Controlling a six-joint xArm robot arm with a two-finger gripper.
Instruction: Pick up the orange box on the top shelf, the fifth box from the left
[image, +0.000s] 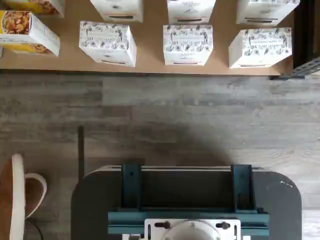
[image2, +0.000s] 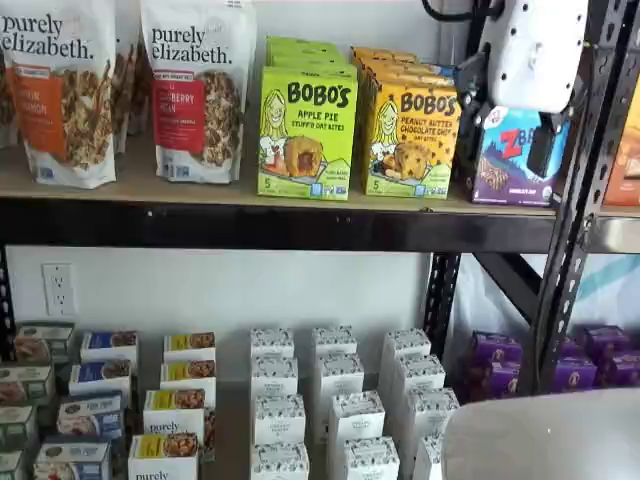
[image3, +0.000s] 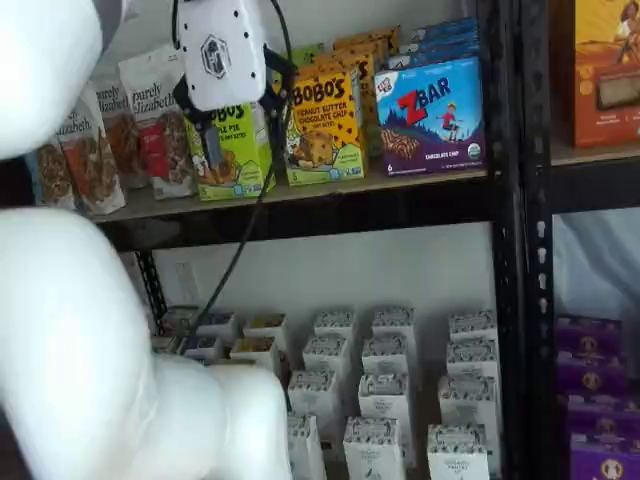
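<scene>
On the top shelf (image2: 200, 190), the granola bags (image2: 195, 90) stand at the left, then the Apple Pie carton (image2: 307, 133), and the orange box (image2: 411, 140) just right of it. The Z Bar box (image2: 512, 160) stands further right. The gripper (image3: 215, 140) hangs before the cartons. Small cartons (image2: 335, 378) fill the lower level.

My end effector (image2: 541, 140) is showing a white body and black fingers. The orange box (image2: 410, 138) is glowing yellow-orange with black lettering and a green bottom strip. Beside it, a lime-green carton (image2: 306, 133) and a blue-purple box (image2: 515, 152) are sitting on the tan top shelf (image2: 200, 190), which is wearing a black front rail. Below, small white cartons (image2: 340, 380) are showing dark leafy patterns.
</scene>
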